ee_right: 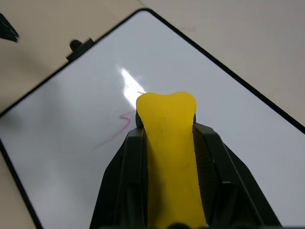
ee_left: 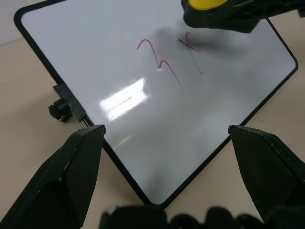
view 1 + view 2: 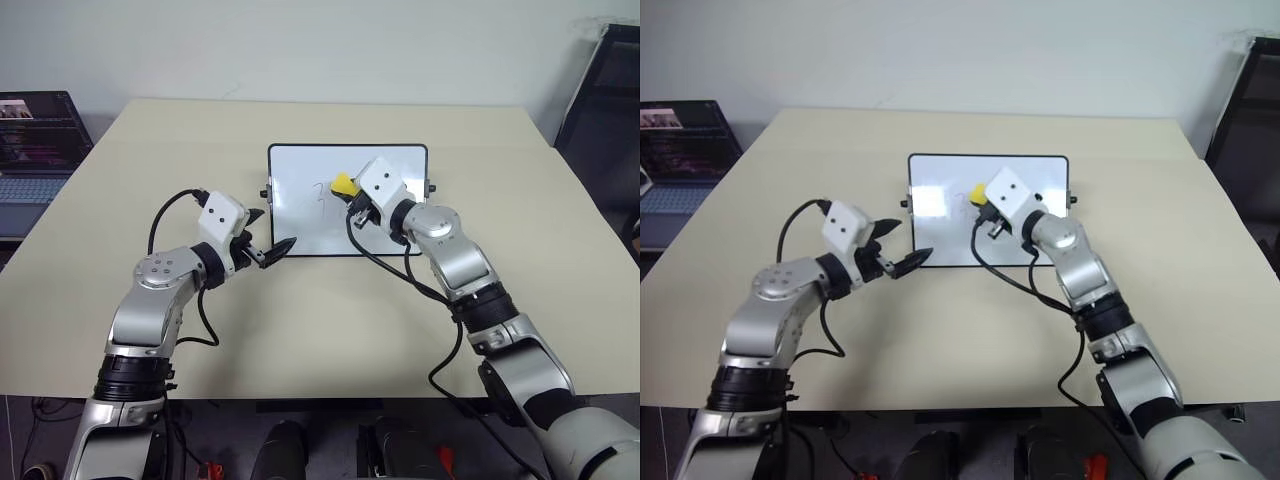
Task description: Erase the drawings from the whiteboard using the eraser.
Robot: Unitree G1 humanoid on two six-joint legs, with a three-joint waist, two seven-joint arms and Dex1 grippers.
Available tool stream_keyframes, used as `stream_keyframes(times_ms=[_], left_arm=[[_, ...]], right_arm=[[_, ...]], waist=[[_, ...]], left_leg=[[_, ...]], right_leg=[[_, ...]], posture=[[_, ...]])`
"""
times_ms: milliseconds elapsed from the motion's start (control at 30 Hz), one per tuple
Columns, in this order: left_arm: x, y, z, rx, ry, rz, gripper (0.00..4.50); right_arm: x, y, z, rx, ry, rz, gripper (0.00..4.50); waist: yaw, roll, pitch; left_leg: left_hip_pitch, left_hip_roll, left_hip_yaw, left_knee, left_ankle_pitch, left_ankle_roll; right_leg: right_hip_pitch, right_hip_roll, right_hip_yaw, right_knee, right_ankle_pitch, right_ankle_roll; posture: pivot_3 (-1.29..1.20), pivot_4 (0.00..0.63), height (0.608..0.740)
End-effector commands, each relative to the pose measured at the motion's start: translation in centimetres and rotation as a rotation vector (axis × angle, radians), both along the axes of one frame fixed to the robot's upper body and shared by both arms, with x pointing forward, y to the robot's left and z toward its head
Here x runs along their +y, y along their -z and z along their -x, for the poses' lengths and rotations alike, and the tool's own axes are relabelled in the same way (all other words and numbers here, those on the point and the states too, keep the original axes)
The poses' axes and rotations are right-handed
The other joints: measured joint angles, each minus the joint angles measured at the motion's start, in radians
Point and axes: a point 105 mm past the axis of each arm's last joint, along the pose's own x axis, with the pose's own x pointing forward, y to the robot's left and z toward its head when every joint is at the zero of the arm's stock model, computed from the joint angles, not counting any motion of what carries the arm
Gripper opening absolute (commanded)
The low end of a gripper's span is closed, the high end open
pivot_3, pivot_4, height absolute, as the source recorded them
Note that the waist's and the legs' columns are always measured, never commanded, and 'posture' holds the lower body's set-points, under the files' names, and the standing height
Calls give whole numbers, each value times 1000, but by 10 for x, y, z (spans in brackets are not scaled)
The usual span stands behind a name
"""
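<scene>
1. The right gripper (image 1: 167,143) has its two black fingers clamped tight on the eraser (image 1: 169,143), a small yellow oblong block that pokes out past the fingertips with a notched front end.

2. That eraser hangs over the middle of the whiteboard (image 3: 300,170), a small glossy white rectangle with a thin black frame, rounded corners and little black knobs on its short sides. Can't really tell if the eraser is touching the surface or hanging just above it.

3. The drawings (image 2: 164,62) are thin reddish-purple pen marks right next to the eraser, on its left side in the head view. Looks like a "3" plus a stroke or two; the rest is hidden behind the eraser.

4. The left gripper (image 3: 268,240) is spread wide and has hold of nothing. Its fingers (image 2: 71,167) straddle the board's near-left corner, one on each side, apparently just off the frame.

5. The board stands tilted on a beige tabletop (image 3: 300,330), towards the far side.

6. A laptop (image 3: 35,160) sits off to the left, beyond the table edge.
</scene>
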Motion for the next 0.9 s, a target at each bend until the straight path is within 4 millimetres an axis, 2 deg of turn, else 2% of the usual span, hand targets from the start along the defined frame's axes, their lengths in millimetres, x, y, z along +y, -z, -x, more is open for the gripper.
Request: stream_keyframes(times_ms=[33, 200, 333, 433, 533, 667, 733, 900], left_arm=[[-6, -9, 1, -41, 40, -18, 4500], [-16, -6, 4, -36, 65, -17, 4500], [-18, -5, 5, -33, 68, -15, 4500], [-18, -5, 6, -31, 69, -14, 4500], [-19, -5, 6, -31, 71, -11, 4500], [-22, -3, 8, -26, 78, -5, 4500], [-25, -3, 9, -24, 82, -2, 4500], [-29, -3, 12, -20, 86, 4, 4500]], right_arm=[[5, -20, -8, -88, 13, 3, 979], [9, 1, -12, -39, -14, 93, 979], [4, 31, -3, 70, -76, 230, 979], [0, 40, 1, 89, -96, 296, 979], [-2, 34, -1, 46, -78, 308, 979], [-3, -2, -19, -108, 35, 229, 979], [-1, -12, -24, -130, 53, 206, 979], [4, -9, -26, -98, 38, 215, 979]], waist=[[-1, 0, 0], [-3, 0, 0], [-3, 0, 0], [-3, 0, 0], [-3, 0, 0], [-5, 0, 0], [-5, 0, 0], [-5, 0, 0]], left_leg=[[0, 0, 0, 0, 0, 0], [0, 0, 0, 0, 0, 0], [0, 0, -1, 0, 0, 0], [0, 0, -2, 1, 0, 0], [1, 0, -2, 2, 0, 0], [2, 0, -2, 2, 0, 0], [2, 0, -1, 2, 0, 0], [2, 0, -1, 1, 0, 0]], right_leg=[[0, 0, 0, 0, 0, 0], [0, 0, 0, 0, 0, 0], [0, 0, 0, 0, 0, 0], [0, 0, 0, 2, 0, 0], [0, 0, 0, 4, 0, 0], [0, 0, 0, 6, 0, 0], [0, 0, 0, 7, 0, 0], [0, 0, 1, 6, 0, -1]], posture=[[0, 150, 740], [0, 150, 740], [0, 150, 740], [0, 150, 740], [0, 150, 740], [0, 150, 740], [0, 150, 740], [0, 150, 740]])
